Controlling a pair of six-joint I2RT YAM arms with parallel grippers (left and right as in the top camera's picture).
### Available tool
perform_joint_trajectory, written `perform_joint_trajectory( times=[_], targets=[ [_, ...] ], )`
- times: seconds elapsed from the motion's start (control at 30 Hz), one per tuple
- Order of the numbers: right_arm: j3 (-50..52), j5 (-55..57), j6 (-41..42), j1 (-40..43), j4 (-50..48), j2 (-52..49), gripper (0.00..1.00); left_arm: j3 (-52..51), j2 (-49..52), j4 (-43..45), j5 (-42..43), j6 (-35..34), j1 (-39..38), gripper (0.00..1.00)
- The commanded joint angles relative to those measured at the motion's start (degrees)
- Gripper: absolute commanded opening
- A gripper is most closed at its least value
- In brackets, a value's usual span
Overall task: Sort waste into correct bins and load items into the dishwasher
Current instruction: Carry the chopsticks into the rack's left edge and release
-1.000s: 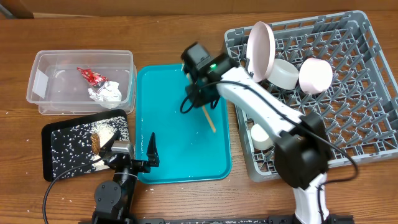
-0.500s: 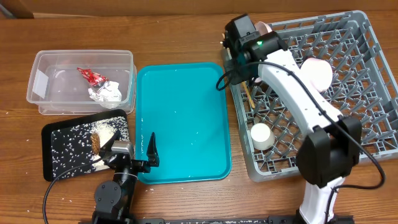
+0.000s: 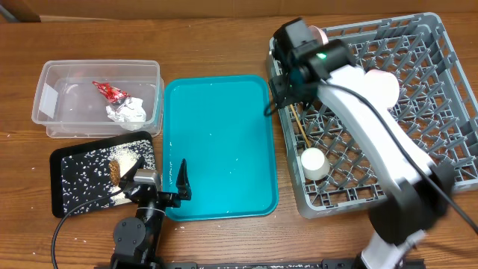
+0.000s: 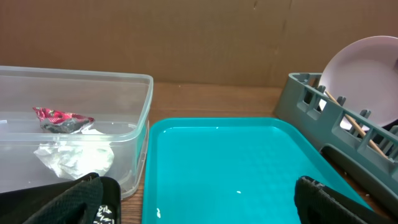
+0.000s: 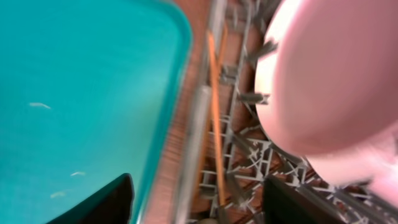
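Observation:
The chopsticks (image 3: 302, 128) lie loose in the grey rack (image 3: 418, 157) along its left edge, and show as an orange stick (image 5: 215, 112) in the right wrist view. My right gripper (image 3: 284, 93) hovers just above them, open, with nothing held (image 5: 199, 200). A white plate (image 3: 320, 33), a bowl (image 3: 381, 86) and a small cup (image 3: 314, 163) sit in the rack. The clear tub (image 3: 52, 112) holds the red wrapper (image 3: 110, 92) and the napkin (image 3: 128, 110). Food scraps (image 3: 119, 166) lie on the black tray (image 3: 75, 187). My left gripper (image 3: 160, 179) rests open at the teal tray's front left (image 4: 199, 208).
The teal tray (image 3: 220, 146) lies between the tub and the rack, with a few white grains on it. From the left wrist view the rack's wall (image 4: 336, 134) rises at the right with the plate (image 4: 367, 65) standing behind it. Bare wooden table surrounds everything.
My right gripper carried the chopsticks from the teal tray over the rack's left edge, then opened; the chopsticks now lie in the rack. The left arm has not moved.

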State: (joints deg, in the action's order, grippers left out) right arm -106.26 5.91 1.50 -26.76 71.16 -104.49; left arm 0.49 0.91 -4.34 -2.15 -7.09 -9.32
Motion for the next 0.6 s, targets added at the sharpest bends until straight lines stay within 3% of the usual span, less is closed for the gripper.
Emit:
perform_joint_trajectory(
  times=[0.0, 0.27, 0.43, 0.57],
  targets=[
    [-1.2, -2.3, 1.9, -5.0, -0.5, 13.6, 1.0, -0.2, -0.5, 0.1, 0.3, -0.4, 0.4, 1.0],
    [-1.2, -7.6, 3.3, -15.2, 1.4, 27.3, 1.0, -0.2, -0.5, 0.1, 0.3, -0.4, 0.4, 1.0],
    [-1.2, -7.7, 3.3, -15.9, 8.3, 31.9, 1.0, -0.2, -0.5, 0.1, 0.3, -0.4, 0.4, 1.0],
    [-1.2, -3.7, 3.3, -15.9, 8.0, 38.6, 1.0, -0.2, -0.5, 0.1, 0.3, -0.4, 0.4, 1.0]
  ],
)
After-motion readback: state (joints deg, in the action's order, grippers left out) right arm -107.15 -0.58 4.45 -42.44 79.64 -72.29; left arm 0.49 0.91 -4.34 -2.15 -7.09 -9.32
